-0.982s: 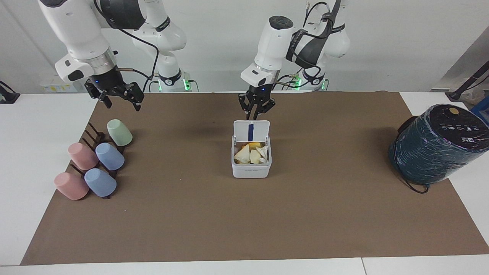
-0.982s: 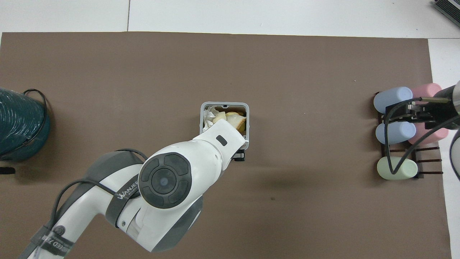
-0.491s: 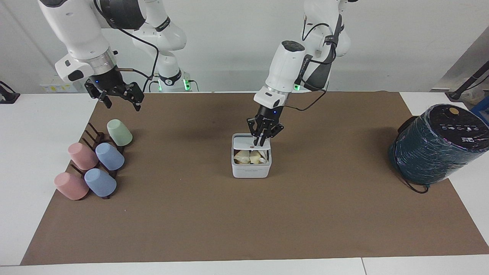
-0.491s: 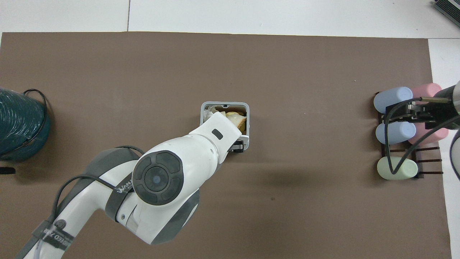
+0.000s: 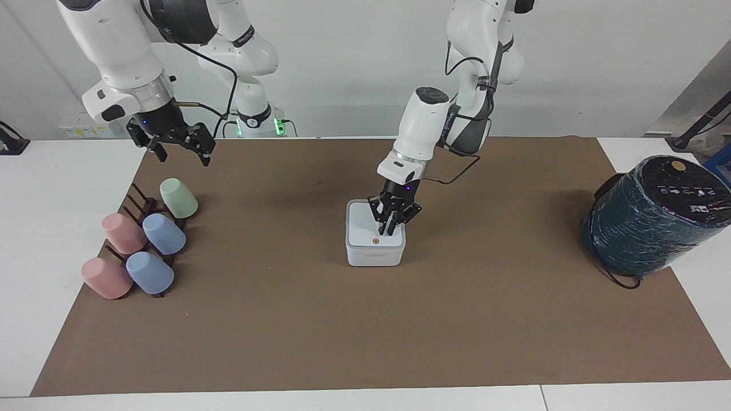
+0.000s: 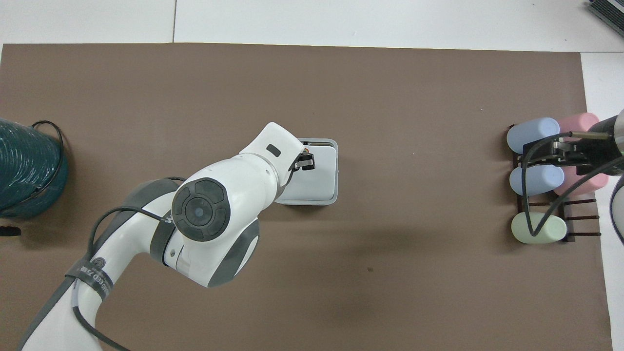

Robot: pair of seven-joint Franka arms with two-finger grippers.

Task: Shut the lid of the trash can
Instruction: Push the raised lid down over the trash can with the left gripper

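As seen from the facing view, the trash can sits at mid-mat on the brown mat, its lid lying flat on the box, orange dot at the lid's six o'clock edge. Left gripper: fingertips drawn close together, resting on the lid, gripping nothing. Right gripper: fingers spread, empty, waiting over the mat's corner at twelve o'clock of the cup rack. Green cup, blue cups and pink cups lie on that rack. Teal wrapped cylinder stands at three o'clock.

From the overhead view, the left arm covers part of the lid; left gripper over its upper edge. Right gripper hangs above the cups. Cylinder at nine o'clock.
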